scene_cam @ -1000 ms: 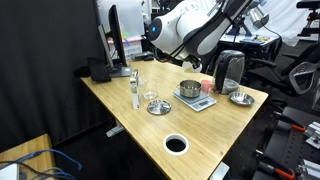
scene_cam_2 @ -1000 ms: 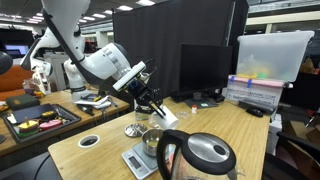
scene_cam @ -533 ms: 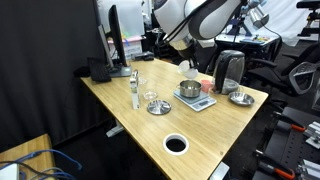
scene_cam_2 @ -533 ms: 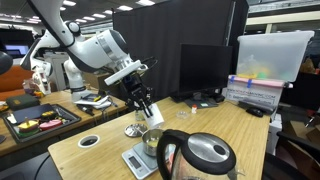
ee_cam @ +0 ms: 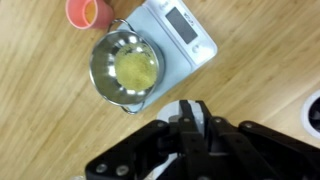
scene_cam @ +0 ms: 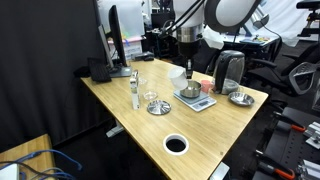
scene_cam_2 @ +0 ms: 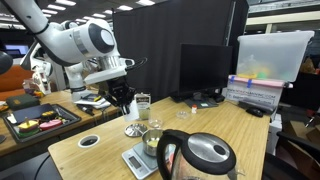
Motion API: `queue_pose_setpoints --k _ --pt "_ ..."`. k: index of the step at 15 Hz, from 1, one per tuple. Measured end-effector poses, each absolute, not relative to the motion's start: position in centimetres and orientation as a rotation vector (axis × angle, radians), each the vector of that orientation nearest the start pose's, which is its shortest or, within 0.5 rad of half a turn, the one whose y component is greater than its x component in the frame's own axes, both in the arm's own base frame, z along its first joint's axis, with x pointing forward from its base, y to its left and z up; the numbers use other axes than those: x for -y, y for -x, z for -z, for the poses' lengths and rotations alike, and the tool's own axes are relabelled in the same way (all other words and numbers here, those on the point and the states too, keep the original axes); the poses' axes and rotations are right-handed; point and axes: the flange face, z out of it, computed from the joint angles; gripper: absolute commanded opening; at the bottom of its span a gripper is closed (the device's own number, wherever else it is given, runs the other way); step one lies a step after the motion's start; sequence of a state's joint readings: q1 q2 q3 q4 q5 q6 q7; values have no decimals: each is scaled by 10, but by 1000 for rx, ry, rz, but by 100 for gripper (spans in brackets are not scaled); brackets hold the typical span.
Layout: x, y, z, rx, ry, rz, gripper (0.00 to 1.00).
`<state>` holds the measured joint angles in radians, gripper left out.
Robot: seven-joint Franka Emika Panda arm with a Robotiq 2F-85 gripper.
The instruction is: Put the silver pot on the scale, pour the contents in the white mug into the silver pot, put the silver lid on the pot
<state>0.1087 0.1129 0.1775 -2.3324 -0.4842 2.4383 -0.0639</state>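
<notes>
The silver pot stands on the pale scale. In the wrist view the pot holds yellowish contents and sits on the scale. My gripper hangs beside the pot, shut on the white mug. The mug shows as a white patch between the fingers. In an exterior view the gripper is left of the pot; the mug is hard to make out there. The silver lid lies beside the kettle.
A tall steel-and-black kettle stands behind the lid and fills the foreground in an exterior view. A shallow silver dish, a glass, a bottle and a pink cup are on the table, and a white-rimmed hole is in the table top.
The arm has swung upright from a tilted pose over the pot. The gripper with the mug has drawn back from above the pot.
</notes>
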Motion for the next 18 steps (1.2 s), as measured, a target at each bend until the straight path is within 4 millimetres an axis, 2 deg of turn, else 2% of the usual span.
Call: queue_pose_setpoints --k 4,8,13,18 --pt "-153 -460 -278 1262 3042 119 2" --pt "-155 -433 -252 1263 2900 65 2" --pt "-152 -419 -231 1254 2787 0 2" --pt "-149 -410 -199 1257 2751 -95 2"
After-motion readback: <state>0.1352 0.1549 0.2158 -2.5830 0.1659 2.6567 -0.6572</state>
